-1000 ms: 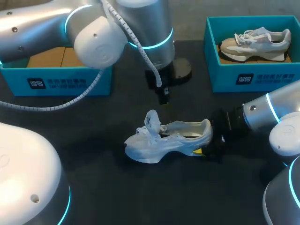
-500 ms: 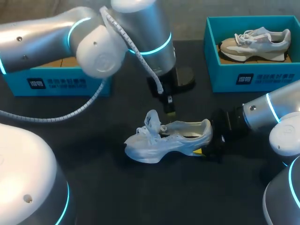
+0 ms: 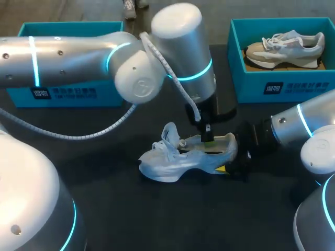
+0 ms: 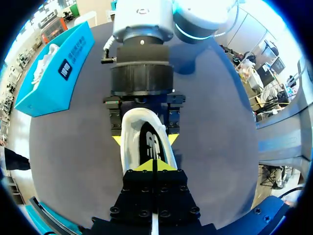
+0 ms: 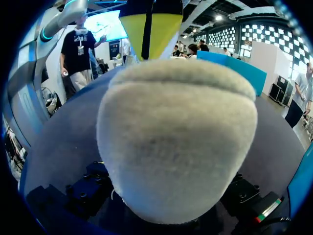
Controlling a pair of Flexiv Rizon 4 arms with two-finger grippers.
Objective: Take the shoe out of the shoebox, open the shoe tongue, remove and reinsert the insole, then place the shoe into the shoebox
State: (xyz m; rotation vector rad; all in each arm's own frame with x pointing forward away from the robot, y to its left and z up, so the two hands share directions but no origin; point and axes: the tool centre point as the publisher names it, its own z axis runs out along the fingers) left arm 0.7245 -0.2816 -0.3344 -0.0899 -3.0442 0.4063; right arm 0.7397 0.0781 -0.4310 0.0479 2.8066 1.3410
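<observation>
Item: white shoe [image 3: 183,154], upright on table [image 3: 104,209], heel clamped from both sides by my right gripper [image 4: 145,140]. My left gripper [image 4: 152,165], tips pressed together and empty, hangs just above the shoe's opening.

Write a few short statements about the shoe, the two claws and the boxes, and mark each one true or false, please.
1. The white shoe lies on the table, outside both boxes. True.
2. The right claw grips the white shoe at its toe. False: its fingers clamp the heel from both sides.
3. The left claw has its yellow tips together, just above the shoe's opening. True.
4. The right box is empty. False: a second shoe, beige and grey, lies inside it.
</observation>
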